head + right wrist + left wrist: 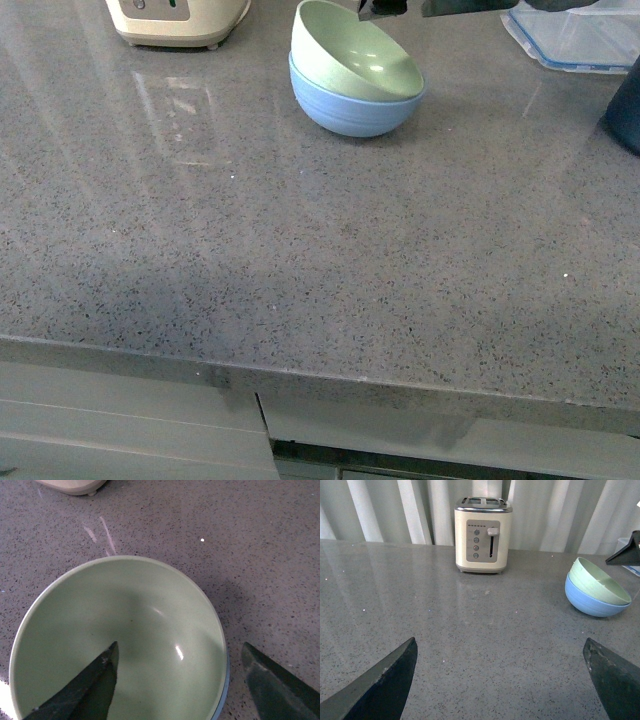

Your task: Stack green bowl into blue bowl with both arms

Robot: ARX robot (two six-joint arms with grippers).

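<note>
green bowl (352,50) sits tilted in blue bowl (350,108) | right hand (180,680) apart, above it | left hand (500,680) apart, well clear | withdraw straight up, avoid rim.

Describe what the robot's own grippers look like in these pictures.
The left gripper shows two dark grey-black, wedge-shaped fingers tapering to points. The right gripper looks the same: flat, matte, dark blades. No cables or markings are visible.

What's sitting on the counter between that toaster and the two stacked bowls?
Nothing: in the left wrist view, only bare speckled grey counter lies between the toaster and the green bowl nested, tilted, in the blue bowl.
</note>
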